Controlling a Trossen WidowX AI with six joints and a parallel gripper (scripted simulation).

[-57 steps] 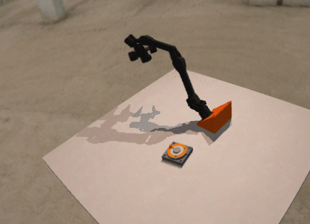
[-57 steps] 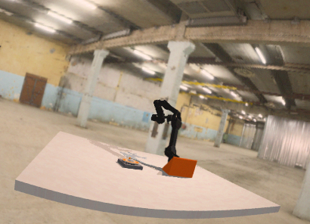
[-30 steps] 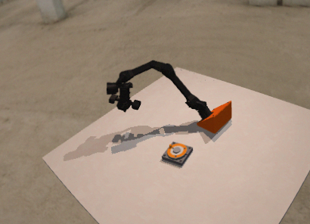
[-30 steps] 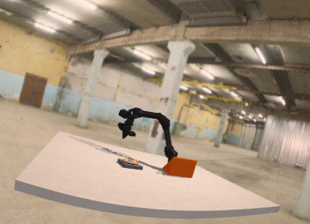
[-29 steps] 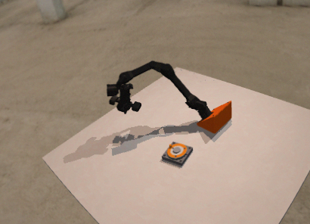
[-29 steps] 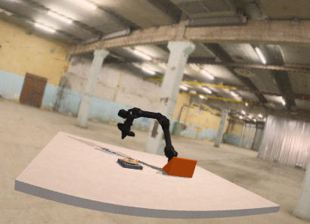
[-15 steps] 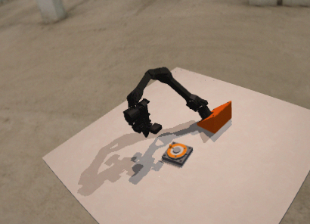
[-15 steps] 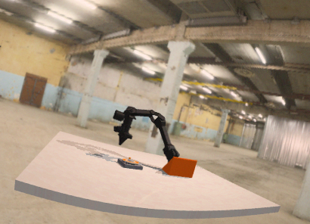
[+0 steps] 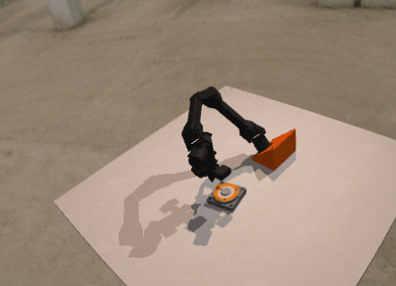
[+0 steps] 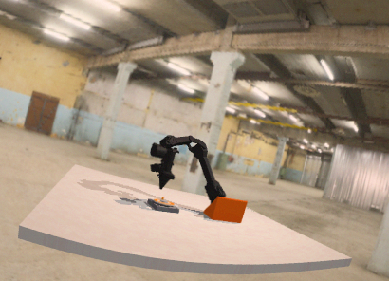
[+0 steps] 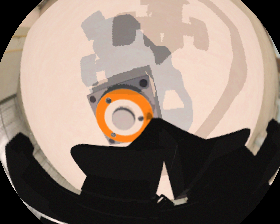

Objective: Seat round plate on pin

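The round plate, an orange ring with a pale inner ring [image 9: 236, 193] [image 11: 102, 120], sits around the grey post [image 9: 225, 191] [image 11: 123, 119] on the dark square base [image 9: 233, 207] [image 10: 169, 210] [image 11: 150, 89]. A dark shadow borders the plate's upper edge in the wrist view. The orange tab [image 9: 218, 186] [image 10: 162, 197] [image 11: 149, 116] is at the plate's rim, on the arm's side in the top view. The gripper [image 9: 212, 180] [image 10: 161, 187] [image 11: 155, 119] is shut and empty, pointing down above the tab side, with a gap visible in the exterior view. The pin cannot be made out.
The arm's orange wedge-shaped mount [image 9: 282, 150] [image 10: 229, 210] stands on the pale table top [image 9: 309, 215] [image 10: 114, 240], to the right of the base in the top and exterior views. The arm arches over from it. Arm shadows fall around the base.
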